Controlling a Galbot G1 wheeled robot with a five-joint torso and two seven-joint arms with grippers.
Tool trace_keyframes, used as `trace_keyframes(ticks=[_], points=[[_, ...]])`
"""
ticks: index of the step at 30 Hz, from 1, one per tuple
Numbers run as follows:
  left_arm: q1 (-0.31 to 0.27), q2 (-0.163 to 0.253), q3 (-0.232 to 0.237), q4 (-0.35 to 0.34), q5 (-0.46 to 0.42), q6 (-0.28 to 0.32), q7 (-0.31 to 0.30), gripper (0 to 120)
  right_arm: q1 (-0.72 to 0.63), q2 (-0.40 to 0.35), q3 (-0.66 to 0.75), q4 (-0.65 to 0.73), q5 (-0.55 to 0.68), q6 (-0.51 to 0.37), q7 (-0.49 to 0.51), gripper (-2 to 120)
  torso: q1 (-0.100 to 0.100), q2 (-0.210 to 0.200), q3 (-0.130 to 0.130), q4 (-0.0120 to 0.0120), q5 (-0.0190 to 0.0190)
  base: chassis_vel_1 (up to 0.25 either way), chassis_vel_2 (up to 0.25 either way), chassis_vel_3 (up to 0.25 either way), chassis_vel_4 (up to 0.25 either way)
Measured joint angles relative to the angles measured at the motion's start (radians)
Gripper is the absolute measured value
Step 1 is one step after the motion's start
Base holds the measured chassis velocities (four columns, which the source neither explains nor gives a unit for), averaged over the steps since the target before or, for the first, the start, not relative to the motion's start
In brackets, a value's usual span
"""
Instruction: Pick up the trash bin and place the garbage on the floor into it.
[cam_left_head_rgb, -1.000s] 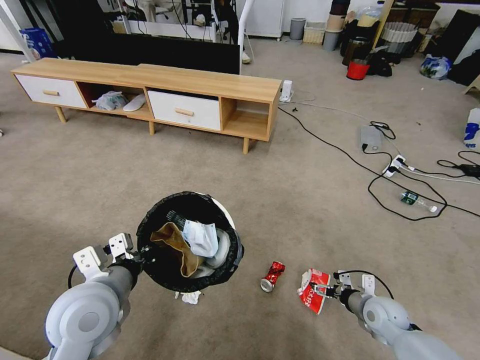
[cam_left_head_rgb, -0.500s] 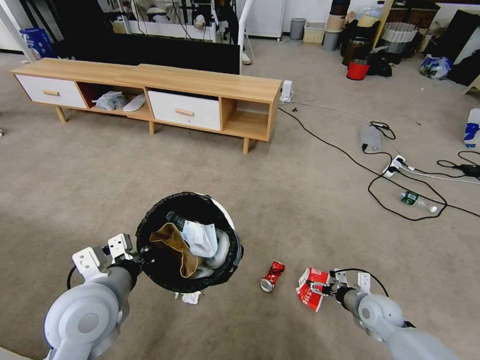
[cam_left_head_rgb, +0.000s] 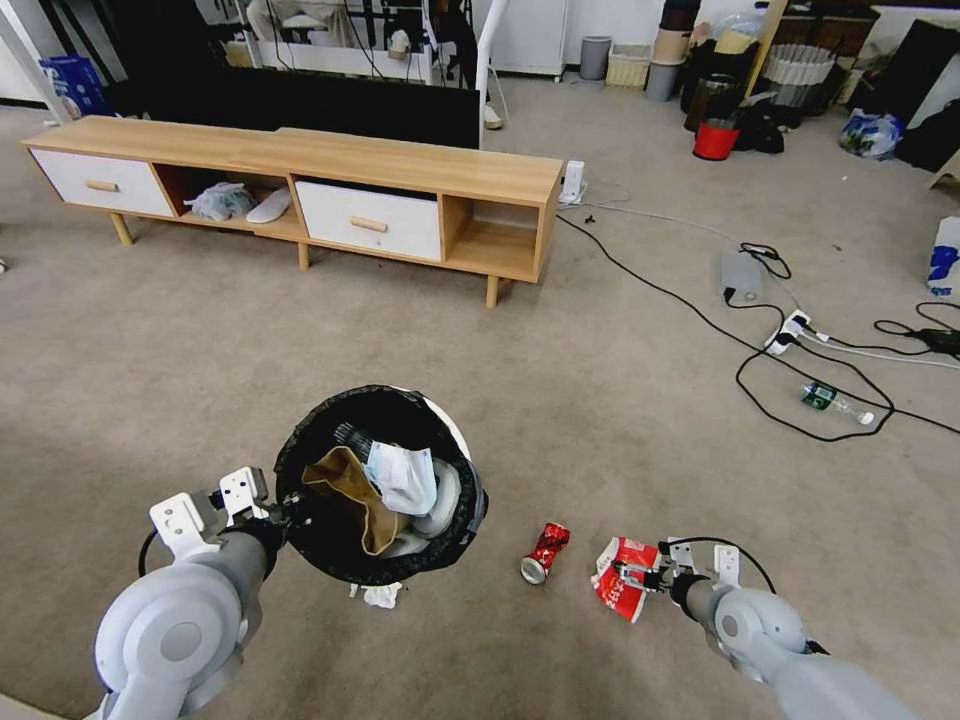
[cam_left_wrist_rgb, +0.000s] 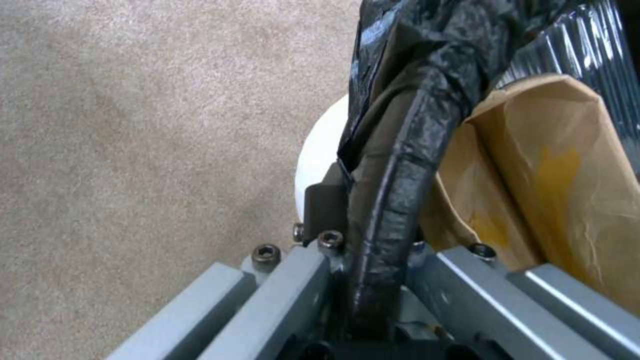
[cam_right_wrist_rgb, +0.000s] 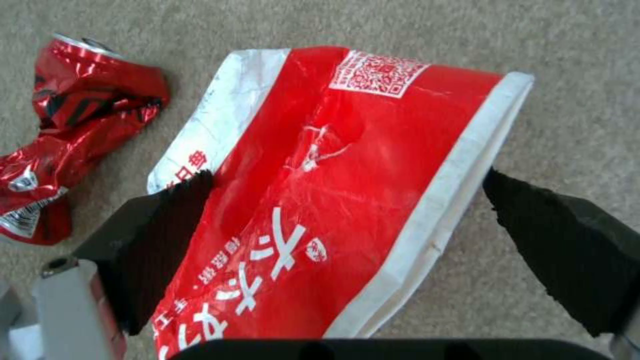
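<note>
Left gripper (cam_left_wrist_rgb: 373, 260) clamped on trash bin (cam_left_head_rgb: 380, 480) rim, bin held near-left. Right gripper (cam_right_wrist_rgb: 347, 220) wide open, pads straddling snack wrapper (cam_right_wrist_rgb: 333, 190) on carpet, near-right, beside crushed can (cam_left_head_rgb: 545, 552). Step: wrapper grasp. Next: close, lift, carry left over bin.

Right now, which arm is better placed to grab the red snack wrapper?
Right. The right gripper straddles the snack wrapper, fingers open on both sides; the left gripper is clamped on the trash bin rim.
</note>
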Motion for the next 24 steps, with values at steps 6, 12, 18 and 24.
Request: trace_keyframes(ticks=[6, 12, 18, 24], points=[[-0.004, 0.002, -0.001, 0.004, -0.002, 0.000, 0.000, 0, 0.013, 0.008, -0.008, -0.009, -0.001, 0.001, -0.001, 100, 0.000, 0.000, 0.000, 0.0000, 0.0000, 0.000, 0.000, 0.000, 0.000], [-0.007, 0.002, -0.003, 0.008, -0.003, 0.000, 0.000, 0, 0.022, 0.012, -0.017, -0.017, -0.003, 0.002, -0.001, 100, 0.000, 0.000, 0.000, 0.0000, 0.0000, 0.000, 0.000, 0.000, 0.000], [-0.009, 0.000, -0.004, 0.011, -0.004, 0.000, 0.001, 0, 0.027, 0.016, -0.022, -0.021, -0.005, 0.003, -0.002, 100, 0.000, 0.000, 0.000, 0.0000, 0.0000, 0.000, 0.000, 0.000, 0.000], [-0.011, 0.000, -0.004, 0.013, -0.004, 0.000, 0.001, 0, 0.031, 0.021, -0.026, -0.025, -0.009, 0.004, -0.002, 100, 0.000, 0.000, 0.000, 0.0000, 0.0000, 0.000, 0.000, 0.000, 0.000]])
